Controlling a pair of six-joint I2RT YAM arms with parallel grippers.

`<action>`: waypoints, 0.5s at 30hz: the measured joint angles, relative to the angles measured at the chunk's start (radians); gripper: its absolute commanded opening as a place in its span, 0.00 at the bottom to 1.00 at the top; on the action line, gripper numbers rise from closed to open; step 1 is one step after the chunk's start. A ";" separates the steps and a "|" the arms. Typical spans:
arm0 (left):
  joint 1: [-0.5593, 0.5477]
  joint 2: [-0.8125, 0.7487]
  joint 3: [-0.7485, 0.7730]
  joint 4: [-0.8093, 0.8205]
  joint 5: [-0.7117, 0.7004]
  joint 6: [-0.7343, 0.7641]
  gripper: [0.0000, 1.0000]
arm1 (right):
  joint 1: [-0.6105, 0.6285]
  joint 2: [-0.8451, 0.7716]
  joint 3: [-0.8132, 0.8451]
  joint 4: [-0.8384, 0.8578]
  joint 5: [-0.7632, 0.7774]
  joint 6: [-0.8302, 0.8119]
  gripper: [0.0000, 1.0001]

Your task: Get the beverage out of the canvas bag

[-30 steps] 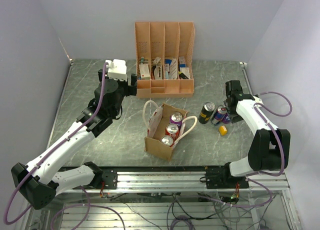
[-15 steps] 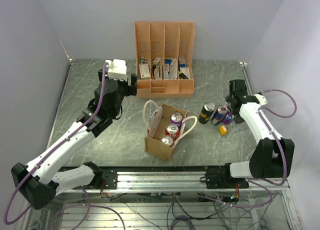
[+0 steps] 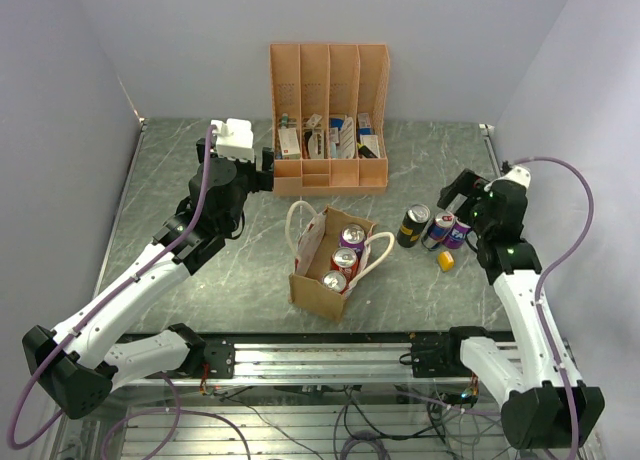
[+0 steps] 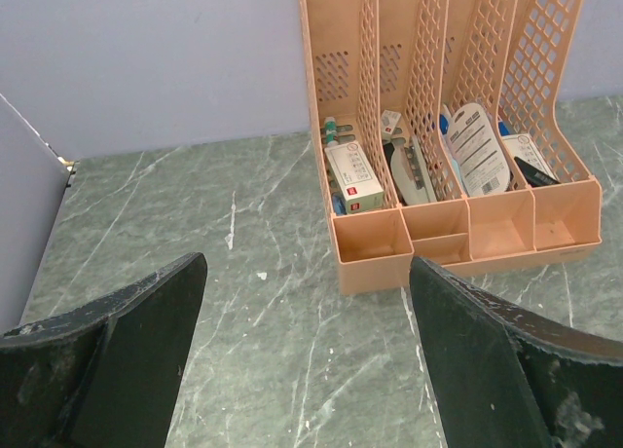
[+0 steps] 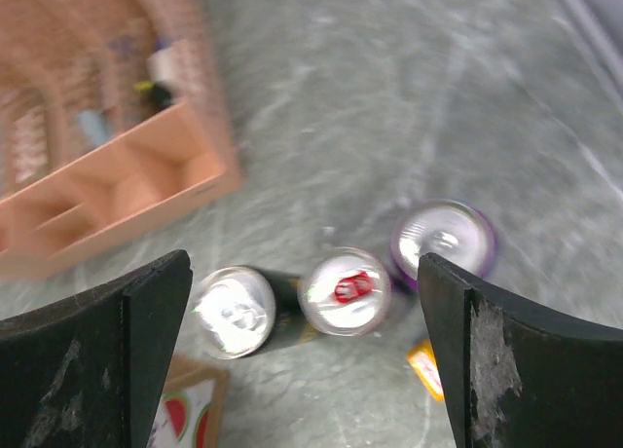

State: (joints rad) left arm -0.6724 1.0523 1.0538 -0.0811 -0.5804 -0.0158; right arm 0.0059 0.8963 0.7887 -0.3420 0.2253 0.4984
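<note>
The left end effector, fingers spread wide and empty, faces the orange-pink slotted plastic file organizer. At mid-desk, the tan-brown canvas bag with cream rope handles holds three upright beverage cans. To its right, three more cans stand on the grey marbled desk, below the right end effector, likewise spread open and empty.

The worktop is dark grey-green, marbled with pale veins. The canvas bag is tan-brown and its rope handles are cream-white. The cans in the bag show silver tops with red and purple rims. The file organizer is orange-pink with lattice-pierced sides. Outside the bag are a black can, a silver-topped can with a red tab, a purple can and a small yellow-orange piece. The left claw and right claw are matte black.
</note>
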 measured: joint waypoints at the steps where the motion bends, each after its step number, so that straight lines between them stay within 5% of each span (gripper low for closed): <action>1: 0.000 0.000 0.000 0.000 0.000 0.000 0.95 | 0.000 -0.014 0.000 0.027 -0.078 -0.039 1.00; 8: 0.000 0.001 0.000 0.000 0.000 0.000 0.95 | 0.035 0.068 0.044 0.107 -0.481 -0.136 0.99; 15: 0.000 0.001 0.000 0.000 0.000 0.000 0.96 | 0.344 0.153 0.207 0.060 -0.517 -0.198 1.00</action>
State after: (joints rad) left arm -0.6724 1.0531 1.0538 -0.0811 -0.5804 -0.0158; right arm 0.3504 1.0496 0.9958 -0.2821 -0.2916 0.3004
